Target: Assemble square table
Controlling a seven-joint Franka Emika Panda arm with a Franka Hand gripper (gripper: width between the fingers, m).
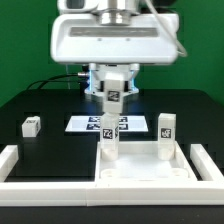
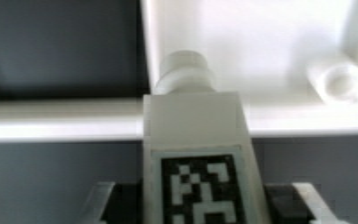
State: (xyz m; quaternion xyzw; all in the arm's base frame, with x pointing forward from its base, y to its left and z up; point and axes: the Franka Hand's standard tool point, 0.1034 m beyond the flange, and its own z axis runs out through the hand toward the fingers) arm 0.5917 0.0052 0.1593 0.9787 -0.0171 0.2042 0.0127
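Hanging at a slight tilt over the square table point(image 1: 140, 172), the claw point(image 1: 113, 96) clamps 1 upright leg block point(image 2: 194, 130), jaws partly closed.

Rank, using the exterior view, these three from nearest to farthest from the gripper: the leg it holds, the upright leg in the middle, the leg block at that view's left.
1. The held leg: clamped in the gripper.
2. The middle leg: upright, below the gripper in the picture.
3. The loose leg block: on the dark table, exterior view's left.
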